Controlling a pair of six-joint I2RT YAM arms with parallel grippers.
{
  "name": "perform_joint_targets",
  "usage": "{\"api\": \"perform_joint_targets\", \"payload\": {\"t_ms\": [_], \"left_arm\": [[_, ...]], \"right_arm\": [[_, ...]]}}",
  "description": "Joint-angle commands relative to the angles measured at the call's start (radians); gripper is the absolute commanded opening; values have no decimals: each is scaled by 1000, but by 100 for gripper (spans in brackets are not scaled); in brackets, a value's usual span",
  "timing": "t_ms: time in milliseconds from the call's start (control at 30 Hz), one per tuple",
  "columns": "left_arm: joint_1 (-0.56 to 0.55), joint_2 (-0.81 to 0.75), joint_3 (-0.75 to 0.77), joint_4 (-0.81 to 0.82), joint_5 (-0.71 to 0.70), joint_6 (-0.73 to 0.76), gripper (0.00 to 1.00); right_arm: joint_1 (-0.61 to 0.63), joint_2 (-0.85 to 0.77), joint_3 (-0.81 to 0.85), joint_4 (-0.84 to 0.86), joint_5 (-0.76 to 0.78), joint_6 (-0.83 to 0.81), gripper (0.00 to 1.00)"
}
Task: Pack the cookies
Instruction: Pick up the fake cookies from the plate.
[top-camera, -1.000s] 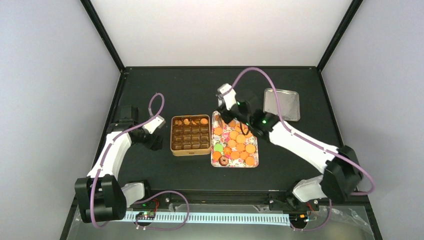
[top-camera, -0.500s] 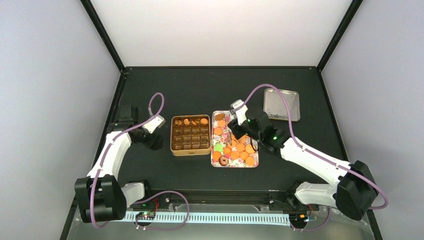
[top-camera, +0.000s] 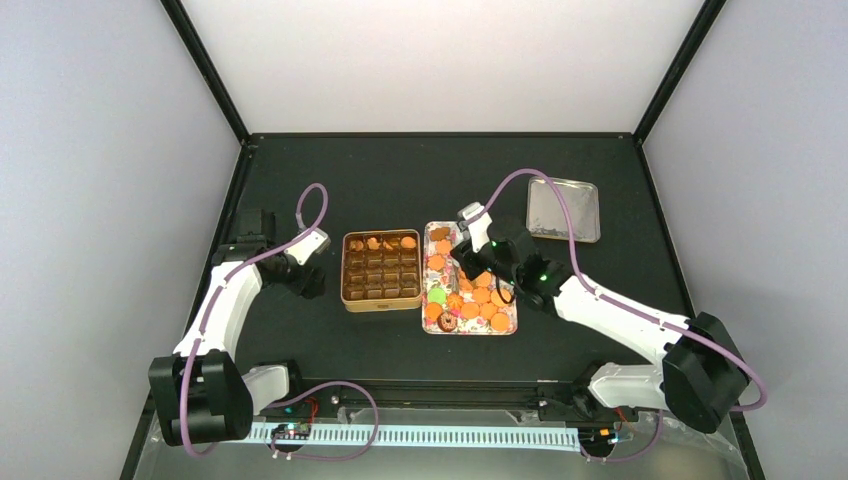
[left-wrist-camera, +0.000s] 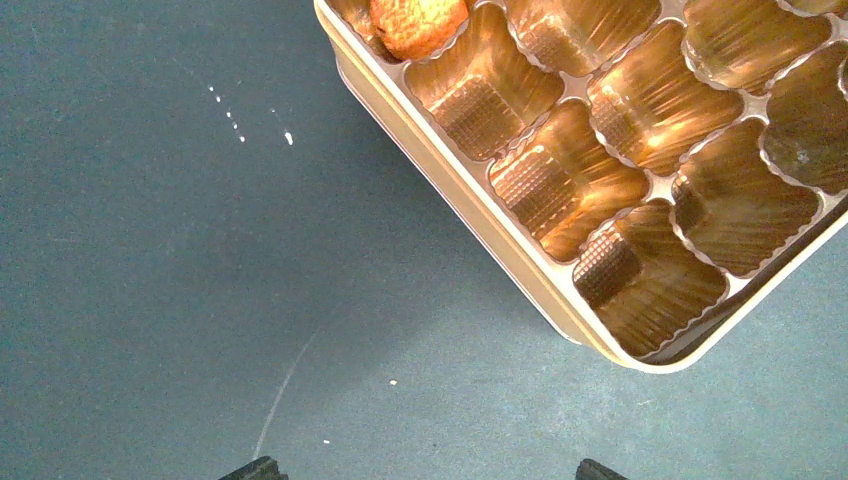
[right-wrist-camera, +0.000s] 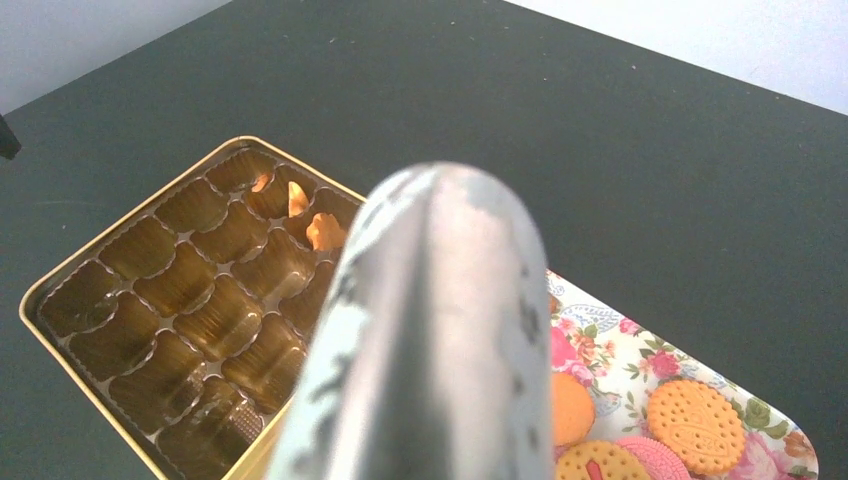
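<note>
On the black desk (top-camera: 330, 180) the cookies (top-camera: 482, 294) lay on a flowered tray (top-camera: 509, 326) just beside the gold tin (top-camera: 382, 304), likely for short carries, our right claw (top-camera: 465, 258) hovering over them, whether apart or together we could not tell, our left claw (left-wrist-camera: 425, 468) spread wide by the tin.

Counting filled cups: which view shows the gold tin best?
Top external: the whole gold tin shows unobstructed. Left wrist catches only one corner; right wrist shows most of it, partly behind a blurred grey shape.
</note>
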Motion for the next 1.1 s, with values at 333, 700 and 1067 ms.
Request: {"api": "perform_joint_targets", "payload": {"t_ms": [333, 700, 1067], "left_arm": [[7, -9, 54, -12, 44, -24, 77], [7, -9, 59, -16, 47, -24, 77], [54, -11, 58, -32, 115, -24, 77]], "right_arm": [[-1, 23, 38, -33, 52, -57, 26], [-1, -4, 91, -54, 33, -79, 7], [20, 48, 337, -82, -68, -95, 1]]}}
